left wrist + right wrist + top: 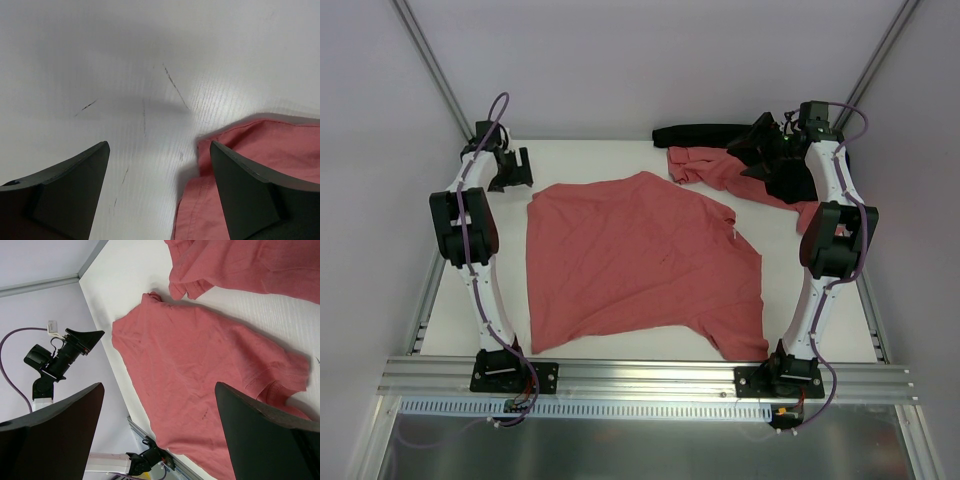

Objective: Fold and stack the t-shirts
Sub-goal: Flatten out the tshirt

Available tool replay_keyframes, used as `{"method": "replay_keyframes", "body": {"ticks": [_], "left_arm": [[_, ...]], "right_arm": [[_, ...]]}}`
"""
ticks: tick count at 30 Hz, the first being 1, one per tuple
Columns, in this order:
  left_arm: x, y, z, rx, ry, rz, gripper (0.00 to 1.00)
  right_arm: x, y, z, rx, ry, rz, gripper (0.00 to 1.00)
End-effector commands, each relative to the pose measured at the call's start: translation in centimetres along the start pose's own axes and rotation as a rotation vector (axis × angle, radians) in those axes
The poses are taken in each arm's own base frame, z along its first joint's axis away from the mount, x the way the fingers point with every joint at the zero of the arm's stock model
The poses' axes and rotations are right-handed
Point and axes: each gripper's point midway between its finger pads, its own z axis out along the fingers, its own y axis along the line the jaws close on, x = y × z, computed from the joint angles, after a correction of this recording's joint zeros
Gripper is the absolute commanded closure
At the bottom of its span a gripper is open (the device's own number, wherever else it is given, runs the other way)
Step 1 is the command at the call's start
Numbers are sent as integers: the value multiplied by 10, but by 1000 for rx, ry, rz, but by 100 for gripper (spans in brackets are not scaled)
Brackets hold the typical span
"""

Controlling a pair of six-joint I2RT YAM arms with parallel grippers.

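**Spotter:** Grippers first. Your left gripper (159,146) is spread wide with nothing between its fingers, bare bench (150,75) and a cloth edge beneath. Your right gripper (159,386) is just as wide and just as empty.

**Operator:** Where's the work?

**Spotter:** Nearest you, the spread t-shirt (640,265) lies flat but wrinkled mid-bench, reaching almost to the near edge, unfolded. Your left gripper hovers just off its far-left corner. The wrist view shows a cloth edge running under one finger (250,190); I can't tell whether they touch. Farther back on the right, the crumpled t-shirt (715,170) lies bunched, and your right gripper sits above it. Along the far edge lies a black item (695,132); I can't make out what it is.

**Operator:** Which step is this?

**Spotter:** I'd judge the first fold hasn't begun, and nothing is stacked. You'd need to lower onto that far-left corner and pinch the cloth cleanly. Then bring your right arm over to the matching corner, so the fold runs straight. Thin cloth like this may slip or drag.
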Motion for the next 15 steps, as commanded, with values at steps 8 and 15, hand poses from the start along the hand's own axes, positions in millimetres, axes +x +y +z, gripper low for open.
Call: {"method": "replay_keyframes", "body": {"ticks": [8, 15], "left_arm": [[-5, -16, -15, 31, -22, 10, 18], [5, -13, -13, 16, 5, 14, 18]], "right_arm": [[-3, 33, -24, -72, -32, -37, 1], [-4, 32, -23, -73, -32, -33, 0]]}}
